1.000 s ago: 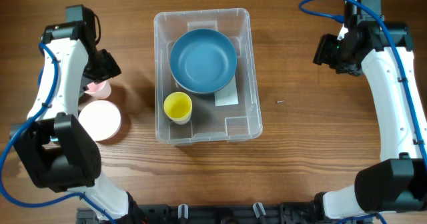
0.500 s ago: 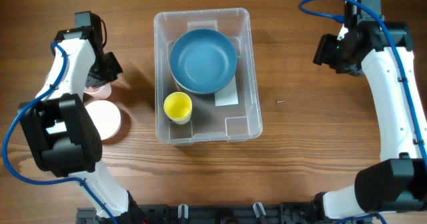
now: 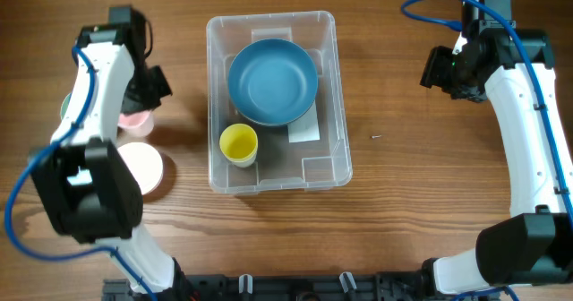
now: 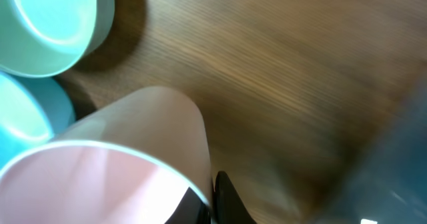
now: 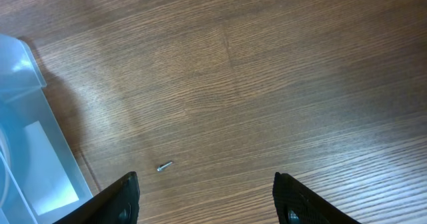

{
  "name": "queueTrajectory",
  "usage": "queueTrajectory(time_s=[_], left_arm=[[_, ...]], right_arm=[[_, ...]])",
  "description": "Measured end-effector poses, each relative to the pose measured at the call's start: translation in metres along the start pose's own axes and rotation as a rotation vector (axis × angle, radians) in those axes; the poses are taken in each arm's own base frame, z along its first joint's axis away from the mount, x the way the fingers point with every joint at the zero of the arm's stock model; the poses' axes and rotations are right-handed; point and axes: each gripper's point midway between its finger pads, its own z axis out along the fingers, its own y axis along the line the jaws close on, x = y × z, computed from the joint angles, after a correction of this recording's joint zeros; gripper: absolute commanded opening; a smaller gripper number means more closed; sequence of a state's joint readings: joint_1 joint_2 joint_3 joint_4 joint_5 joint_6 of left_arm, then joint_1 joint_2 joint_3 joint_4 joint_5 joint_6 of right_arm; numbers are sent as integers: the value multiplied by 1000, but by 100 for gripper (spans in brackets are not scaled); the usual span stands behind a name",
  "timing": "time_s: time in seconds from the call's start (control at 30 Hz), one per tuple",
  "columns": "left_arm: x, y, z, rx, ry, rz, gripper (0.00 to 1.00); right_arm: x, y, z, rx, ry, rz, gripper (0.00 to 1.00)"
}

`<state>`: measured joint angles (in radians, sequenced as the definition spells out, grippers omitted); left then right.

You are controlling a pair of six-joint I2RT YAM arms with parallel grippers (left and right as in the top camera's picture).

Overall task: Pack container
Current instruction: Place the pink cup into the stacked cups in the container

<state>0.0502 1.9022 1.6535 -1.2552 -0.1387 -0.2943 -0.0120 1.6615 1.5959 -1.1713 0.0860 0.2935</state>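
The container (image 3: 338,113), a clear bin, stands mid-table and holds a blue bowl (image 3: 272,81) and a yellow cup (image 3: 238,144). To its left my left gripper (image 3: 141,104) is shut on the rim of a pink cup (image 3: 134,121). The left wrist view shows that pink cup (image 4: 127,151) large in front, with my left gripper (image 4: 212,201) pinching its wall between the two dark fingers. My right gripper (image 3: 443,70) hangs open over bare wood right of the container (image 5: 27,164). In its own view the right gripper (image 5: 208,199) holds nothing.
A pale pink bowl (image 3: 139,165) sits just in front of the pink cup. A green bowl (image 4: 47,24) and a light blue bowl (image 4: 23,127) lie beside the cup, mostly hidden under the left arm from above. A small screw (image 5: 164,165) lies right of the container.
The left gripper has gone from open to shut on the pink cup's rim, and the left arm has shifted slightly right and back. The right arm has not moved.
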Motion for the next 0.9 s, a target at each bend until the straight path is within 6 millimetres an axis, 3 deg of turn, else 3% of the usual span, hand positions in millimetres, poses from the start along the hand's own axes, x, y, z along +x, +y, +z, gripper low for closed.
queueTrajectory(time_s=[0.07, 0.13, 0.23, 0.33, 0.47, 0.53, 0.7, 0.83, 0.9], left_arm=[[5, -19, -55, 50, -101, 55, 4], [28, -42, -119, 132, -227, 142, 4], [84, -73, -165, 230, -270, 304, 4], [121, -101, -166, 261, -212, 418, 4], [148, -132, -155, 272, -144, 506, 4], [150, -135, -146, 255, -115, 507, 4], [161, -133, -100, 159, 11, 514, 4], [164, -136, -92, 164, 30, 515, 5], [164, -136, -92, 166, 28, 514, 58]], right_arm=[[0, 0, 0, 0, 0, 0, 65], [0, 0, 0, 0, 0, 0, 65], [0, 0, 0, 0, 0, 0, 65], [0, 0, 0, 0, 0, 0, 65], [0, 0, 0, 0, 1, 0, 65], [1, 0, 0, 1, 5, 0, 65], [2, -1, 0, 2, 7, -1, 65], [2, -1, 0, 2, 7, -1, 65], [2, -1, 0, 2, 8, -1, 65]])
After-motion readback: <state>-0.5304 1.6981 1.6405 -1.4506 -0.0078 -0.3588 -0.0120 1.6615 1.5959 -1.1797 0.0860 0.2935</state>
